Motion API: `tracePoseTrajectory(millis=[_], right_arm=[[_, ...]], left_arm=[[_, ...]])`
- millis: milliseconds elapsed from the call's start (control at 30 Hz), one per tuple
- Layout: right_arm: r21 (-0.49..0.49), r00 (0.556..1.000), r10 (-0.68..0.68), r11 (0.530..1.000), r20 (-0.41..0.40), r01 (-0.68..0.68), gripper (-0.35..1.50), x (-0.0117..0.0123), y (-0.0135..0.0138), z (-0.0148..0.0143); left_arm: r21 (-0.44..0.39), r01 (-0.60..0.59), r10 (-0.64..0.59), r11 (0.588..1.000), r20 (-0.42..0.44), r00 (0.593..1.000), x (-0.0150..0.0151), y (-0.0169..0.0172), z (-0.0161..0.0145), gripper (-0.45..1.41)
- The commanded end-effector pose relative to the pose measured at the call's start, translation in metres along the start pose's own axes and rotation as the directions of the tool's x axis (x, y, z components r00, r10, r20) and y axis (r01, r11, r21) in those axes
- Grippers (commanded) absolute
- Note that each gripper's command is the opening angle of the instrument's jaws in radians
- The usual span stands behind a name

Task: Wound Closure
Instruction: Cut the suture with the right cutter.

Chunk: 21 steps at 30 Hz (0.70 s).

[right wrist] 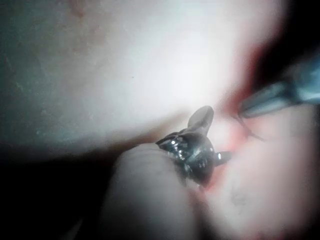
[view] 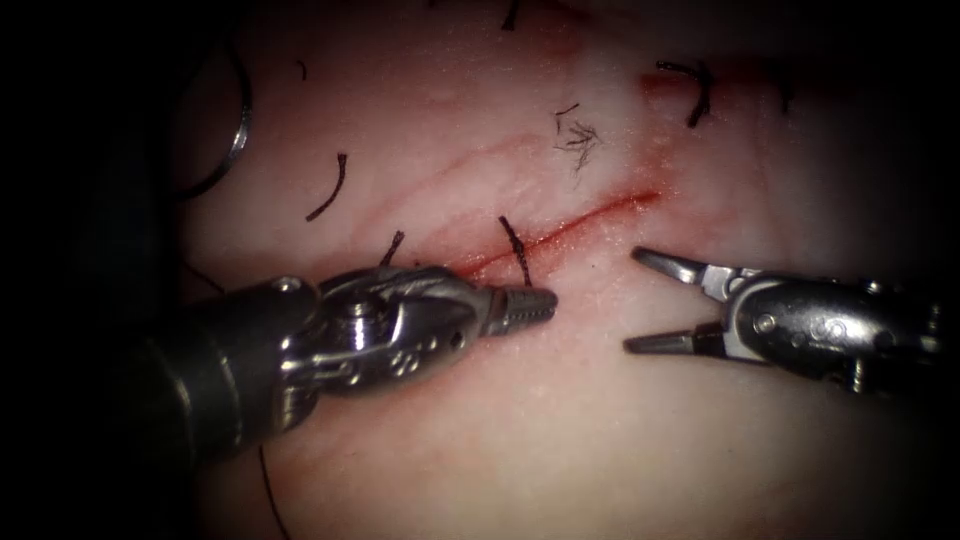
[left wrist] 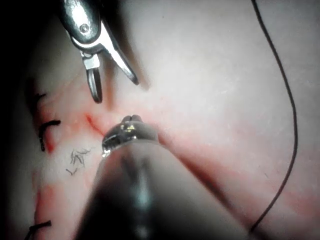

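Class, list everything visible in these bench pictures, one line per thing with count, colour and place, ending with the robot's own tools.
tissue: one, pale pink, under everything.
cut: one, red line, running diagonally between the tools.
stitch: one, black, crossing the cut by the left tool's tip.
cut ends of thread: several, black, scattered left of and above the cut.
needle: one, silvery curve, lying far left, held by nothing.
thread: one long dark strand on the tissue.
left tool: jaws shut on the thread at the stitch.
right tool: jaws open, empty.
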Motion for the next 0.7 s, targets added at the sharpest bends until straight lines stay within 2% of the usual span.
tracePoseTrajectory(millis=[33, 133, 200, 267, 400, 567, 700], right_arm=[[-0.001, 1.000, -0.002, 1.000, -0.002, 0.002, 1.26, 0.0000, 0.0002, 0.0009], [-0.005, 1.000, -0.001, 1.000, -0.007, 0.001, 1.25, 0.0001, 0.0001, 0.0010], [0.005, 1.000, -0.003, 1.000, -0.013, 0.003, 1.16, 0.0001, 0.0000, 0.0010], [-0.006, 1.000, -0.001, 1.000, -0.020, 0.001, 1.16, 0.0002, -0.0001, 0.0015], [-0.013, 0.998, 0.006, 1.000, -0.064, -0.007, 1.23, 0.0010, 0.0001, 0.0036], [-0.032, 0.997, -0.014, 0.999, -0.078, 0.011, 1.26, 0.0017, 0.0004, 0.0067], [-0.045, 0.996, -0.017, 0.999, -0.083, 0.013, 1.26, 0.0019, 0.0006, 0.0074]], left_arm=[[0.001, 0.005, -0.005, 1.000, -0.002, 1.000, 0.0000, -0.0007, 0.0006, -0.35], [-0.002, 0.022, -0.022, 1.000, -0.004, 1.000, -0.0002, -0.0009, 0.0006, -0.35], [-0.004, 0.033, -0.033, 0.999, -0.006, 0.999, -0.0004, -0.0011, 0.0006, -0.35], [0.012, 0.090, -0.089, 0.996, -0.041, 0.995, -0.0008, -0.0016, 0.0001, -0.35], [0.020, 0.094, -0.092, 0.995, -0.078, 0.993, -0.0015, -0.0013, -0.0010, -0.35], [0.002, 0.085, -0.084, 0.996, -0.095, 0.992, -0.0020, -0.0008, -0.0025, -0.35], [-0.004, 0.089, -0.088, 0.996, -0.099, 0.991, -0.0017, -0.0009, -0.0031, -0.35]])
